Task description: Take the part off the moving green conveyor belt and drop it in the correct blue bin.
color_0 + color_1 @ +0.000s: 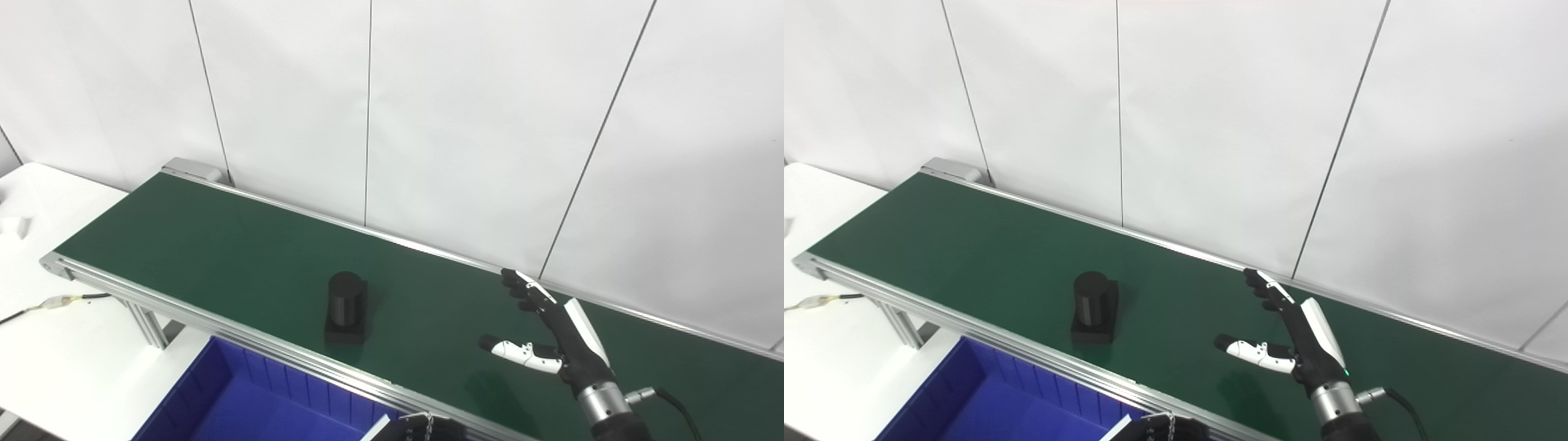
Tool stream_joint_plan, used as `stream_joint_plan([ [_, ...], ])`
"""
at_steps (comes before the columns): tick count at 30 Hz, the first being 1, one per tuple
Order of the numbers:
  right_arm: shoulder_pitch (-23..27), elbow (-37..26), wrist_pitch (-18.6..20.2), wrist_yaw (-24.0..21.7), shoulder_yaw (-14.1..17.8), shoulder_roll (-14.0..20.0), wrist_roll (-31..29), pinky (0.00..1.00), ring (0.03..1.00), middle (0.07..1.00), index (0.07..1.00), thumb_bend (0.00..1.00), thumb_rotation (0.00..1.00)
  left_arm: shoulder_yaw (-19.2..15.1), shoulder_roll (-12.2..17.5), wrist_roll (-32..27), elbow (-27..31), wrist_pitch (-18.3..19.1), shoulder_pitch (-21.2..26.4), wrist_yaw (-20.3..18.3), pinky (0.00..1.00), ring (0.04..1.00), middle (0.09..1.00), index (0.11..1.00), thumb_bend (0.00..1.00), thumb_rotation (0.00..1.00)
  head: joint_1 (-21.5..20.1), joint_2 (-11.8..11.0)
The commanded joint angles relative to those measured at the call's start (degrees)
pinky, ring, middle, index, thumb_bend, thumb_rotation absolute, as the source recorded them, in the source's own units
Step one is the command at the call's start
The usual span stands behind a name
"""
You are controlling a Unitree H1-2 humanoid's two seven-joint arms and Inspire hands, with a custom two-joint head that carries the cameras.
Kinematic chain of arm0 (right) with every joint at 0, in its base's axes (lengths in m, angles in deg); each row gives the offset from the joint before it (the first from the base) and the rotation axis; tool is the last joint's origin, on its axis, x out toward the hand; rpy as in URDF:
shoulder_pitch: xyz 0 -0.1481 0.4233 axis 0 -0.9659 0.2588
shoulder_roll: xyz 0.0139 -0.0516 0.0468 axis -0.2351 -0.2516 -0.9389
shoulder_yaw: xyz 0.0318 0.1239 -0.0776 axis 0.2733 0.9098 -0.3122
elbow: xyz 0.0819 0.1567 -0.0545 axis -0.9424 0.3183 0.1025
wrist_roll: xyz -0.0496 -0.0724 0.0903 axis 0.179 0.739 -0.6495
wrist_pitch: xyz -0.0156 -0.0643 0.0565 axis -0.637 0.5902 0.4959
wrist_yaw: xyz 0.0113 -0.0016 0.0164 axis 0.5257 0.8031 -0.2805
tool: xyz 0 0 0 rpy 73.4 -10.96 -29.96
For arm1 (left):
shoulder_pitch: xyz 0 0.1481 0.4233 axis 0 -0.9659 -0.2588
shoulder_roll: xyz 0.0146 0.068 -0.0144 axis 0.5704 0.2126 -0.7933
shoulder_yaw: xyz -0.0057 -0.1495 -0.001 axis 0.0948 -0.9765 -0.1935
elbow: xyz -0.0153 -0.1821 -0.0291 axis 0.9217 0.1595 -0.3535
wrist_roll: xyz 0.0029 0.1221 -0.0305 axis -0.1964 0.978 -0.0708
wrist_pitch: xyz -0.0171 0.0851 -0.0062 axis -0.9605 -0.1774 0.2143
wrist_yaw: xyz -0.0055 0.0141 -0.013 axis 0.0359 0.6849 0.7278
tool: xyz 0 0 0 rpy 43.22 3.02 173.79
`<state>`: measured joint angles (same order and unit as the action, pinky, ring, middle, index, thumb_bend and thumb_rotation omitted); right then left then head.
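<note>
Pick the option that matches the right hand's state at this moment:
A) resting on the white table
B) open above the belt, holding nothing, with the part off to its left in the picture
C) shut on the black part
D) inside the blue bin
B: the right hand is spread open over the green belt, while the black part stands untouched on the belt, apart from it, above the blue bin.

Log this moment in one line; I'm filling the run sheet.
part: on belt, untouched | right robot hand: open, beside part | bin: no part
</note>
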<state>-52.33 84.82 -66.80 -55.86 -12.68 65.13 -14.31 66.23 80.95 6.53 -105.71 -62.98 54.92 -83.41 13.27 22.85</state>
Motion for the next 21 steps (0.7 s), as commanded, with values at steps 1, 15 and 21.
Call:
stream_joint_plan([
  [1, 2.8, 0.45, -2.24, 1.07, 0.06, -1.07, -0.23, 0.83, 0.872, 0.869, 0.886, 0.76, 0.42, 0.17, -0.43, -0.69, 2.14, -1.3, 0.77, -0.41, 0.69, 0.768, 0.805, 0.834, 1.0, 0.35, 0.07, 0.09],
  [15, 4.85, 8.81, -3.83, 3.2, -0.23, -3.66, 0.33, 0.83, 0.884, 0.885, 0.883, 0.77, 0.41, 0.06, -0.34, -0.55, 2.52, -1.4, 0.55, -0.72, 0.69, 0.764, 0.802, 0.831, 1.0, 0.35, -0.06, 0.28],
  [21, 5.64, 9.67, -3.77, 3.78, -1.14, -4.59, 1.09, 0.83, 0.886, 0.881, 0.883, 0.81, 0.41, 0.02, -0.34, -0.8, 2.17, -1.36, 0.68, -0.96, 0.7, 0.773, 0.811, 0.836, 1.0, 0.34, -0.16, 0.26],
])
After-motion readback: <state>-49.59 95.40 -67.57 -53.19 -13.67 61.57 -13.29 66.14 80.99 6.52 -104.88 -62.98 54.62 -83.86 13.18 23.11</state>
